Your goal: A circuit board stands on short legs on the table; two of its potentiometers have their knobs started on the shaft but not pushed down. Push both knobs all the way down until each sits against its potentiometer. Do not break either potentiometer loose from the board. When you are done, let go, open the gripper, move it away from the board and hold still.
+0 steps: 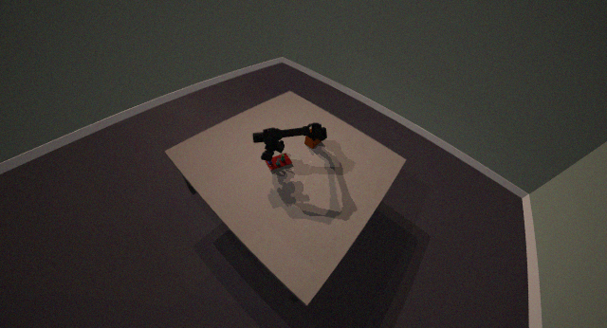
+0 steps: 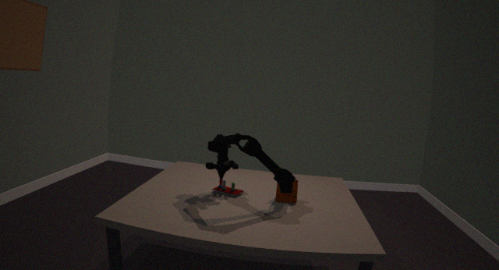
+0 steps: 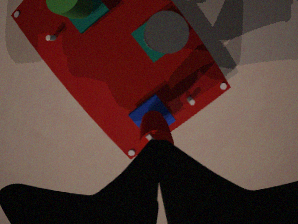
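The red circuit board [image 1: 286,163] [image 2: 236,192] [image 3: 95,90] stands on the table. In the wrist view a red knob [image 3: 156,124] is over the blue potentiometer [image 3: 167,116], near one board corner. A grey knob [image 3: 166,32] is over a teal potentiometer [image 3: 153,50], and a green knob [image 3: 62,5] [image 2: 233,185] is over another teal potentiometer [image 3: 89,21]. My gripper [image 3: 157,147] [image 2: 221,179] is shut with nothing between its fingers. Its tips are right at the red knob's top and cover part of it. How far down each knob sits I cannot tell.
The arm's orange base [image 1: 312,141] [image 2: 286,192] stands on the table [image 1: 228,176] [image 2: 312,231]. The arm reaches over from it to the board. Small light pins or screws [image 3: 191,101] [image 3: 50,37] show on the board. Arm shadows fall on the table.
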`<state>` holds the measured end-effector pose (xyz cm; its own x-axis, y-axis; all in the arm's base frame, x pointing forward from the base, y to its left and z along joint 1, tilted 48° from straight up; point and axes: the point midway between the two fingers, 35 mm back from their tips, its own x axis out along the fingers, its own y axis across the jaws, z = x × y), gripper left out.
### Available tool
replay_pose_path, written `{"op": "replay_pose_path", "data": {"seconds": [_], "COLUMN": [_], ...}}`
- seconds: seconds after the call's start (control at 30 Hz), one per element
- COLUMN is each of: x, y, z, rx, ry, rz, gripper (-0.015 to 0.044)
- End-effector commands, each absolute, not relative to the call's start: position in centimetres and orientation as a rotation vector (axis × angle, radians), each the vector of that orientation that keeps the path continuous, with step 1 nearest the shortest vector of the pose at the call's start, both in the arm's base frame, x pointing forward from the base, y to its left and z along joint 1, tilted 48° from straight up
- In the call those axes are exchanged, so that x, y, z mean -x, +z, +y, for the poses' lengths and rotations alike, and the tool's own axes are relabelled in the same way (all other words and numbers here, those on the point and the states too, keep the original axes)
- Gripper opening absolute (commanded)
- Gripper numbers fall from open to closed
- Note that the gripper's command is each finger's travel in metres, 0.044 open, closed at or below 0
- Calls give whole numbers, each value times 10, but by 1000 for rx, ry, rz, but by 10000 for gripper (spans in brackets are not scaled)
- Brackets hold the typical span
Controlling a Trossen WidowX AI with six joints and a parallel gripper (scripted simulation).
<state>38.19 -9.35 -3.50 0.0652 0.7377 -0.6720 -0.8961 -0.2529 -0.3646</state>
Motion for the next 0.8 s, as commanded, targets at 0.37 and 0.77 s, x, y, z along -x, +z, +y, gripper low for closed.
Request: {"op": "replay_pose_path", "data": {"seconds": [0.37,0.77], "x": [-381,-311], "y": [-28,-3], "z": [-99,-106], "rx": [943,948], "ry": [1573,1573], "rz": [219,231], "gripper": [105,420]}}
